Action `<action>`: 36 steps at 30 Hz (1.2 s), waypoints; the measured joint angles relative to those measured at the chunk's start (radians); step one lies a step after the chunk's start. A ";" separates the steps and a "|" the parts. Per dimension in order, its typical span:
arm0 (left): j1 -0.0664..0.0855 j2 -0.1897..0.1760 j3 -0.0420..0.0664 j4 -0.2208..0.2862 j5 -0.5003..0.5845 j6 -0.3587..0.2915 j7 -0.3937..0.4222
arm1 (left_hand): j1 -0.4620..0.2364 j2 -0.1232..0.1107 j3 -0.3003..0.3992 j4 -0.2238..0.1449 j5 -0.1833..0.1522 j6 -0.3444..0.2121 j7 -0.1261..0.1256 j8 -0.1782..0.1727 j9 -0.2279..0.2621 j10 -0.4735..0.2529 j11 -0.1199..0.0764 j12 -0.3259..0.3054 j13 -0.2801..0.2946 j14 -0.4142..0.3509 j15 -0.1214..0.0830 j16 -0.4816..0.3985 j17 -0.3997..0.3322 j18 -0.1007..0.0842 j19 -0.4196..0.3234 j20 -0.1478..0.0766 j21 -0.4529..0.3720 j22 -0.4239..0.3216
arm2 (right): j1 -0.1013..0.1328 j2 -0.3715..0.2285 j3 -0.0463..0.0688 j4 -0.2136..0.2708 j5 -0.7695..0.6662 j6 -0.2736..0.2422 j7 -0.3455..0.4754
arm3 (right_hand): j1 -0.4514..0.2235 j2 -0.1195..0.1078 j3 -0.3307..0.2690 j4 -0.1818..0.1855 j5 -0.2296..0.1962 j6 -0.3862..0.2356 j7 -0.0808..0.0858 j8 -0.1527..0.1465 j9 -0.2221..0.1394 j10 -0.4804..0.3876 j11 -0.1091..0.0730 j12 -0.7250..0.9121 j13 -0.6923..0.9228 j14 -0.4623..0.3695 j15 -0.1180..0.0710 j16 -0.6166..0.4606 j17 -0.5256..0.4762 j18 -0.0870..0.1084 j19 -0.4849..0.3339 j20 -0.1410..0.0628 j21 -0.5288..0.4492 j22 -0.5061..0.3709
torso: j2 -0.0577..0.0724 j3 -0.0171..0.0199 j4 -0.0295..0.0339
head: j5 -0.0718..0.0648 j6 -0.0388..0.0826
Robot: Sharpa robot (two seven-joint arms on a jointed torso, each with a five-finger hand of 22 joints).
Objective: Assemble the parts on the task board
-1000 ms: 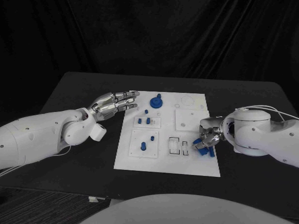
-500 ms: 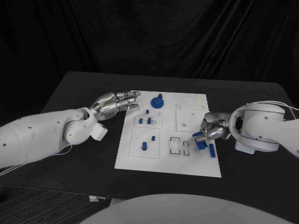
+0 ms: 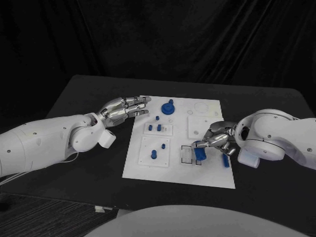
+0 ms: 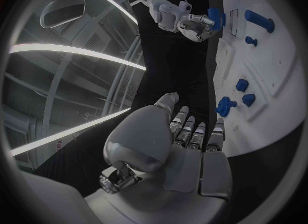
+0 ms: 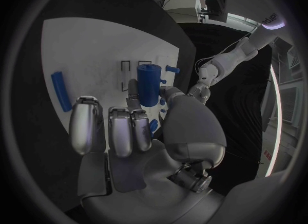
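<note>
Black table (image 3: pixel 80 98), black curtain (image 3: pixel 158 34) behind; bright ceiling light strips (image 4: pixel 71 49).

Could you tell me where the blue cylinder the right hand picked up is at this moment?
The right hand holds the blue cylinder over the board's near right part, above the two rectangular slots, with a loose blue bar just to its right.

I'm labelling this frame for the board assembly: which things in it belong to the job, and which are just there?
Belong:
task board
blue cylinder, held by the right hand
loose blue bar on the board
blue knob and small blue pegs on the board

Just there:
black table
left hand, holding nothing
</note>
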 measured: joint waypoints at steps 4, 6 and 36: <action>0.000 0.000 0.000 0.000 0.000 0.001 -0.001 | -0.002 0.002 0.000 0.000 0.000 0.000 0.000 0.000 0.000 0.000 0.000 0.000 0.000 0.000 0.000 0.000 0.000 0.000 0.000 0.000 0.000 0.000 | -0.017 0.016 0.000 -0.009 0.022 -0.007 -0.007 | -0.020 0.007 0.019 -0.008 -0.017 -0.012 0.003 -0.008 -0.008 0.004 0.004 0.000 0.000 0.000 0.000 -0.012 0.000 0.000 0.000 0.000 -0.020 0.000 | 0.000 0.0000 0.0005 | 0.003 0.000; 0.000 0.001 0.000 0.000 0.000 0.001 -0.001 | -0.006 -0.002 0.000 0.000 0.000 0.000 0.000 0.000 0.000 0.000 0.000 0.000 0.000 0.000 0.000 0.000 0.000 0.000 0.000 0.000 0.000 0.000 | -0.024 0.025 0.000 -0.016 0.026 -0.011 -0.010 | -0.028 0.011 0.030 -0.014 -0.034 -0.016 0.007 -0.010 -0.012 0.000 0.007 0.000 0.000 0.001 0.001 -0.018 0.000 0.000 -0.004 0.004 -0.029 0.000 | 0.001 0.0000 0.0004 | 0.003 0.000; -0.004 0.004 0.000 -0.001 0.000 0.017 -0.006 | -0.006 -0.002 0.003 0.003 0.000 0.000 0.000 0.000 0.000 0.000 0.000 0.000 0.000 0.000 0.000 0.000 0.000 0.000 0.000 0.000 0.000 0.000 | -0.045 0.079 0.003 -0.057 0.029 -0.026 -0.016 | -0.087 0.027 0.093 -0.049 -0.293 -0.033 0.017 -0.037 -0.079 0.003 0.018 0.000 0.000 0.004 0.010 -0.027 0.000 0.000 0.000 0.014 -0.063 0.000 | 0.001 0.0006 -0.0001 | 0.007 0.000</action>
